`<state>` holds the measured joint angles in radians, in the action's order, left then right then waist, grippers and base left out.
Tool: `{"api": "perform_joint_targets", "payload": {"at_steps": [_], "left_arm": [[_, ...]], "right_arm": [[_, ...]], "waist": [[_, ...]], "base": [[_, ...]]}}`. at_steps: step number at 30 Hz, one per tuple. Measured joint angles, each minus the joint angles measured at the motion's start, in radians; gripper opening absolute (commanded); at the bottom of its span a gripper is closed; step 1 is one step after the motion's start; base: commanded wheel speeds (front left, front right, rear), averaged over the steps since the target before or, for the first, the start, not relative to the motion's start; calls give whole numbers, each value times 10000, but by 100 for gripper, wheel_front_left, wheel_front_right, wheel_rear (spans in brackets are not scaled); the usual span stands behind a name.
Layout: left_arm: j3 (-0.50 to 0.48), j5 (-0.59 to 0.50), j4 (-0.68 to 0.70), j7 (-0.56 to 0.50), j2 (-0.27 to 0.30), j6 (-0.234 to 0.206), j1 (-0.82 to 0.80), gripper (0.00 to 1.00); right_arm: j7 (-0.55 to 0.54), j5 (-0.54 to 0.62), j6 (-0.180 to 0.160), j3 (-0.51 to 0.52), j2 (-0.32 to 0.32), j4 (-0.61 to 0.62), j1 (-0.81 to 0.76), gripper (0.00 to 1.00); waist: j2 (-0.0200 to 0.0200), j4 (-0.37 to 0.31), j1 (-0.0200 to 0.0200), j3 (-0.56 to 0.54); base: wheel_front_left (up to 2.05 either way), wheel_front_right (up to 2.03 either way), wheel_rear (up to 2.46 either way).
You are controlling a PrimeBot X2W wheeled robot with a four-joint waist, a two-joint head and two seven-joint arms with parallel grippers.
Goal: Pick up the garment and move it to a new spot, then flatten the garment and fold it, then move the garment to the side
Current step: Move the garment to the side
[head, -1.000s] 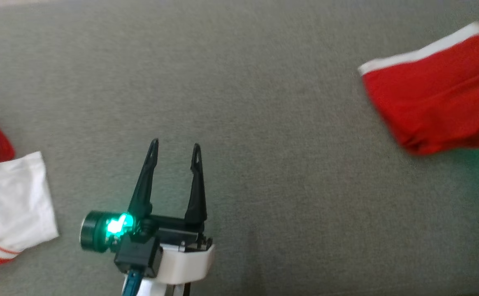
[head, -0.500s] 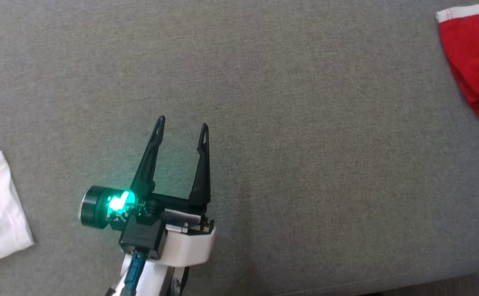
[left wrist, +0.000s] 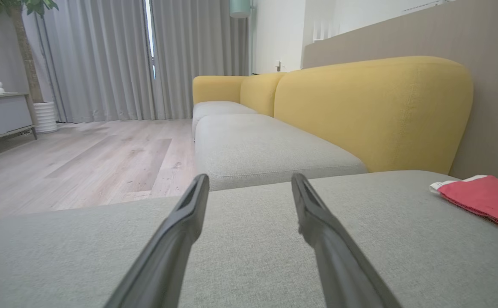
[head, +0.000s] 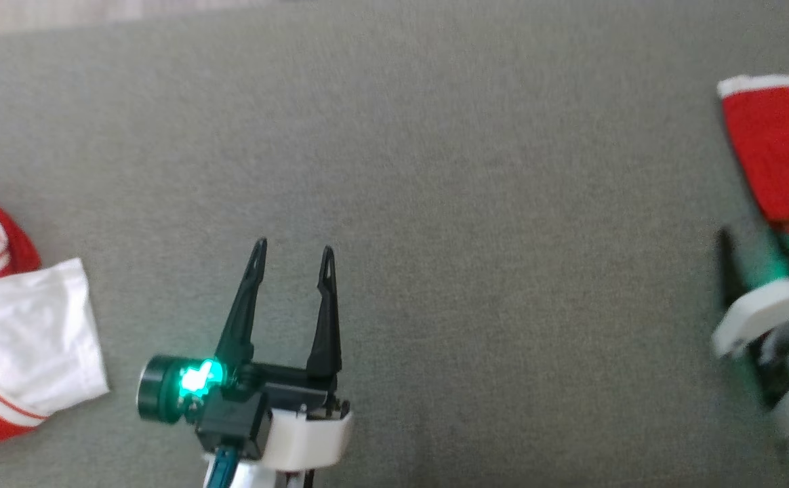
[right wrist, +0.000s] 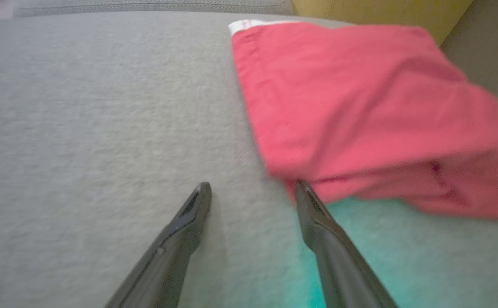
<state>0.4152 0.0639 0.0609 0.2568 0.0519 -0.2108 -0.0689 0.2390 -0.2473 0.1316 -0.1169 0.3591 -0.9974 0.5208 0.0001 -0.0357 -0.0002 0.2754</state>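
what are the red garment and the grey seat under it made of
The red garment looks like thin, soft cloth, probably cotton-like, matte: it creases loosely and shows a stitched seam. The grey seat seems to be coarse woven upholstery, matte, with a flecked weave.

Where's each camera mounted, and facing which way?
Head view: on head, looking down at grey cushion; open left gripper lower left.
Left wrist view: on left wrist, low across the cushion toward yellow backrest; own fingers.
Right wrist view: on right wrist, tilted down at red garment; open right gripper.
Shared: all three show that red garment.
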Motion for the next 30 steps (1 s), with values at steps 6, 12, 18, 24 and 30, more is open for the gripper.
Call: {"api": "perform_joint_targets", "payload": {"at_steps": [6, 12, 18, 24, 30], "left_arm": [[-4, 282, -27, 0, 0, -94, 719, 100], [-303, 738, -278, -2, 4, -284, 1590, 100], [-713, 805, -717, -2, 10, -368, 2159, 100], [-991, 623, -694, -2, 15, -221, 2344, 100], [-1248, 479, -970, -2, 46, 186, 2999, 100]], "right_arm": [[79, -541, 0, -472, -1430, 1089, -1373, 100], [84, -593, 0, -968, -2157, 2974, -2964, 100], [88, -433, 0, -662, -2617, 5455, -4332, 100], [92, -12, 0, 17, -2823, 7825, -5936, 100], [92, 497, -2, 639, -2907, 8155, -7696, 100]], "waist": [[0, 302, -1, -1231], [0, 646, -2, -2373], [0, 1006, 0, -3135], [0, 1313, 0, -3775], [0, 1369, 0, -4127]], "base": [[0, 0, 0], [0, 0, 0], [0, 0, 0], [0, 0, 0], [0, 0, 0]]}}
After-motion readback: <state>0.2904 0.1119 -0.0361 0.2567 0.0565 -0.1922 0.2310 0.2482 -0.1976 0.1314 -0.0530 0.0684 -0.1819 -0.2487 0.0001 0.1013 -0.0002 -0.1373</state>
